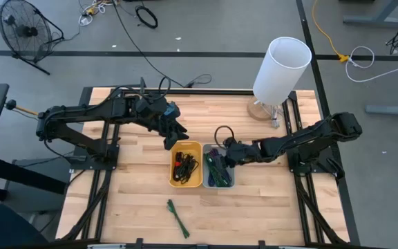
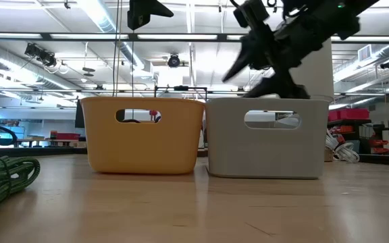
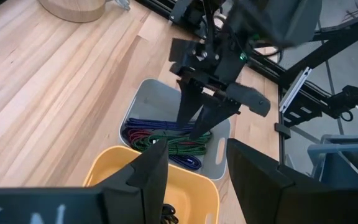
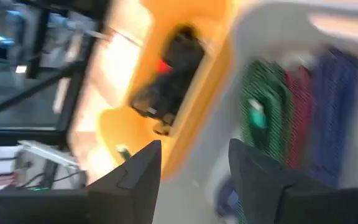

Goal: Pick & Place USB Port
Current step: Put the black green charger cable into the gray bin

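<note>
A yellow bin point(image 1: 186, 164) holding black cables point(image 4: 169, 71) stands side by side with a grey bin point(image 1: 219, 167) holding green, red and blue coiled cables point(image 3: 163, 138). My left gripper point(image 3: 197, 168) is open and empty, hovering above the yellow bin's far edge point(image 1: 172, 138). My right gripper point(image 4: 194, 165) is open and empty, above the grey bin's far right part point(image 1: 224, 155), its fingers point(image 3: 190, 115) pointing down toward the cables. A loose green cable point(image 1: 177, 216) lies flat on the table nearer the front edge, also in the low view point(image 2: 2, 177).
A tall white cylinder on a wooden base point(image 1: 280, 71) stands at the table's far right. A black cord point(image 1: 221, 131) loops just beyond the grey bin. Bare wood lies in front of the bins and to either side.
</note>
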{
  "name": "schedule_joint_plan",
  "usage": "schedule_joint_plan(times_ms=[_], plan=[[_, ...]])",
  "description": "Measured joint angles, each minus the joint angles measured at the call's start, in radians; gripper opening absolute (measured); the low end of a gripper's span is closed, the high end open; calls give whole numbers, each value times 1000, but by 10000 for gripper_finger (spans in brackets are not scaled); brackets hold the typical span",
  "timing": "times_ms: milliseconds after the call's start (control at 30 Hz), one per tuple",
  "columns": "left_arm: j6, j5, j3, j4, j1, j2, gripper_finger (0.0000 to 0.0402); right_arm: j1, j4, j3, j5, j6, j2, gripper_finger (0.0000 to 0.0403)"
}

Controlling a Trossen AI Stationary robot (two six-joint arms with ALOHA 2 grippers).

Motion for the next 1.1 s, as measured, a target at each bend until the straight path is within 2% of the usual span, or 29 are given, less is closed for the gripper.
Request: schedule_joint_plan(times_ms=[167,300,433,567,1100], plan=[[0,14,0,0,-2,0,168,-49,188,0,-111,-101,0,189],[-1,20,0,0,-2,0,168,-76,423,0,-193,-202,0,189],[-1,19,0,0,-2,0,168,-105,692,0,-204,-310,-2,189],[-1,19,0,0,-2,0,168,-136,851,0,-205,-364,-2,190],[2,19,-1,16,-2,0,168,-168,875,0,-233,-409,-2,190]])
